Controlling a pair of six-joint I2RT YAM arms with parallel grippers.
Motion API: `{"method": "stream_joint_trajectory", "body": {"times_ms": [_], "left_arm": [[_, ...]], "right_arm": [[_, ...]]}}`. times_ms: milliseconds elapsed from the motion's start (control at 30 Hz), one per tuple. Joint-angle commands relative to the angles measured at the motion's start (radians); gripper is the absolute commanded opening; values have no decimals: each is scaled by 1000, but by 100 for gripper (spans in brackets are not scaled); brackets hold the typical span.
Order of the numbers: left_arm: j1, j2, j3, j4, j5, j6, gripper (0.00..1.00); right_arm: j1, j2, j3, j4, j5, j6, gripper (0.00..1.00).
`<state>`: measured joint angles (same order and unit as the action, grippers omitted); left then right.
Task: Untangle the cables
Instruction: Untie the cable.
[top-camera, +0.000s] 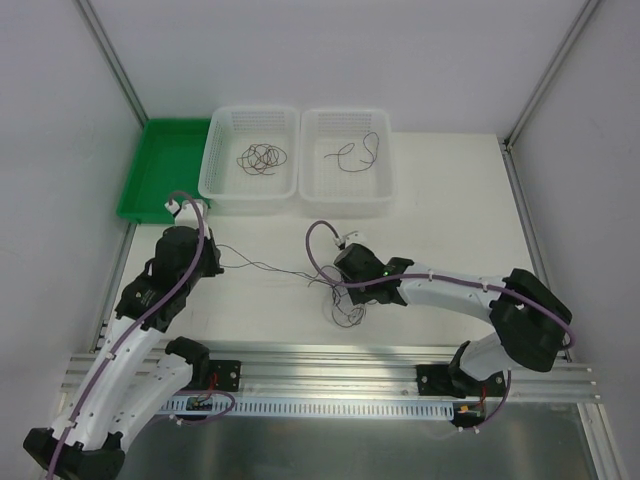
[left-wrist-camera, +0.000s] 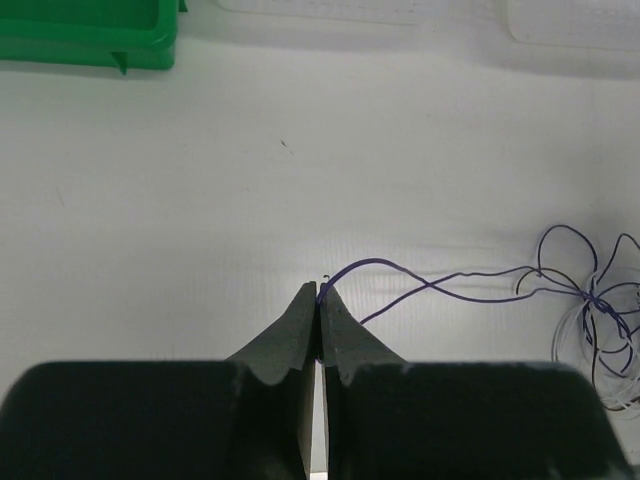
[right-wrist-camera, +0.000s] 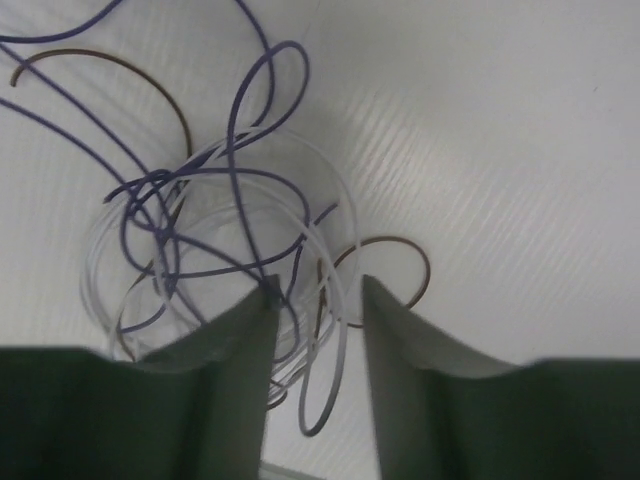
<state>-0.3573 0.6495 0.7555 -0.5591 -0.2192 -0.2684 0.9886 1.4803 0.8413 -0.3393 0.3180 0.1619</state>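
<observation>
A tangle of thin cables (top-camera: 345, 305), purple, whitish and brown, lies on the white table in front of the right arm. One purple cable (left-wrist-camera: 440, 285) runs out of it to the left. My left gripper (left-wrist-camera: 320, 296) is shut on a bend in that cable; it also shows in the top view (top-camera: 214, 258). My right gripper (right-wrist-camera: 318, 290) is open just above the tangle (right-wrist-camera: 200, 230), with whitish, purple and brown loops lying between its fingers. In the top view it (top-camera: 340, 288) hangs over the tangle. The tangle also shows at the right edge of the left wrist view (left-wrist-camera: 600, 320).
Two white baskets stand at the back: the left one (top-camera: 215, 175) holds a small tangle of cables (top-camera: 262, 157), the right one (top-camera: 385, 180) a single loose cable (top-camera: 356, 152). A green tray (top-camera: 150, 185) stands at the back left. A metal rail (top-camera: 330, 375) runs along the near edge.
</observation>
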Motion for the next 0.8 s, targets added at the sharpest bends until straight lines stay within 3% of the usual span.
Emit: {"method": "stream_joint_trajectory", "body": {"times_ms": [0, 67, 100, 167, 400, 767], "left_arm": [[26, -28, -7, 16, -77, 17, 0], [44, -39, -5, 11, -121, 9, 0], [52, -50, -7, 5, -140, 6, 0], [76, -62, -7, -1, -186, -3, 0], [178, -99, -8, -10, -232, -37, 0], [251, -71, -5, -10, -213, -35, 0]], "right_arm": [[-28, -6, -27, 34, 70, 27, 31], [-48, -31, -54, 20, 88, 33, 19], [-80, -72, -65, 11, 98, 36, 7], [-119, -127, -93, -36, 134, 42, 1], [-387, -521, -107, -211, 152, 8, 1], [-536, -776, 21, -319, 50, -45, 1]]}}
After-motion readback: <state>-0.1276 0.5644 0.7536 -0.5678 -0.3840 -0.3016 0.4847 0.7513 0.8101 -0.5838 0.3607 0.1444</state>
